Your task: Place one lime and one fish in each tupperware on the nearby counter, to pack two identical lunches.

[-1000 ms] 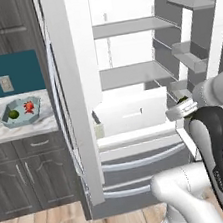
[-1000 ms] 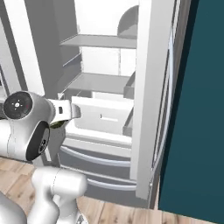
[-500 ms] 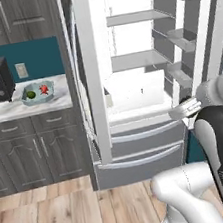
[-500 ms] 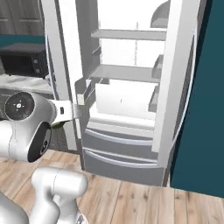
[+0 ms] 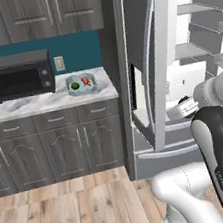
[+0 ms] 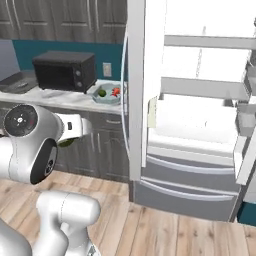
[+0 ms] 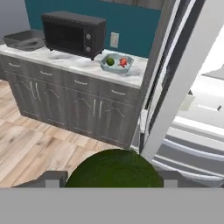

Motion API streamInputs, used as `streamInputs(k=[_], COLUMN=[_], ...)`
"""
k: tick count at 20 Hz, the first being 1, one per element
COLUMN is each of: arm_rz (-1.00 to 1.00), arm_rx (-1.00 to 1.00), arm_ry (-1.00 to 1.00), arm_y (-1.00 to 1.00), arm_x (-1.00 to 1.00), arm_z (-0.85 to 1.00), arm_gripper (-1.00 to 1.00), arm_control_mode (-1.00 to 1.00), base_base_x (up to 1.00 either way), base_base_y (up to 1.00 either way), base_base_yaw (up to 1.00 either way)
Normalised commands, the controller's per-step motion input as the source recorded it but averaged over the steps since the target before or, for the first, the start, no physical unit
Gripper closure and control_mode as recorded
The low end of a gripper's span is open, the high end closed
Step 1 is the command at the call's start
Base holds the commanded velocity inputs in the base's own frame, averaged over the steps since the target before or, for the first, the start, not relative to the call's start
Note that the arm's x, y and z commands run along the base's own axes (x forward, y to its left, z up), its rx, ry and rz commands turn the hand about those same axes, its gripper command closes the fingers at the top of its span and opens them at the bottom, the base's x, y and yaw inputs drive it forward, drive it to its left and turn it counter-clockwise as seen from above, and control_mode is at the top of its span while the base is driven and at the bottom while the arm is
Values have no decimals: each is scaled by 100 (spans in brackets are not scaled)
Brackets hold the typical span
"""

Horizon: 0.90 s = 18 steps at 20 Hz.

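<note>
The gripper (image 7: pixel 114 174) is clamped on a lime (image 7: pixel 114 169) — the dark green ball sits between the two dark tips at the bottom of the hand view. The teal tupperware (image 5: pixel 83 84) stands on the counter (image 5: pixel 41 102) just right of the microwave (image 5: pixel 20 75), and it already holds a lime and the red fish (image 5: pixel 85 81). So, to my eye, this lime belongs in the grey tupperware (image 7: pixel 24 40), which sits on the far side of the microwave, to its left in the hand view. The carry should go well wide of the open fridge door (image 5: pixel 153 72), come down over the grey box's middle and release low — a round lime dropped from height will likely roll out. No lettering is readable anywhere; the microwave's panel is too small to make out.
</note>
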Motion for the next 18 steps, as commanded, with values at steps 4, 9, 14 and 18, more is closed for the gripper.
streamInputs(k=[4,9,14,18], arm_rz=[0,0,0,0], arm_rx=[0,0,0,0], arm_ry=[0,0,0,0], arm_y=[0,0,0,0], arm_x=[0,0,0,0], arm_z=[0,0,0,0], arm_gripper=[100,100,100,100], arm_control_mode=[100,100,100,100], base_base_x=[8,48,95,100], base_base_y=[100,100,100,100], base_base_yaw=[0,0,-2,-7])
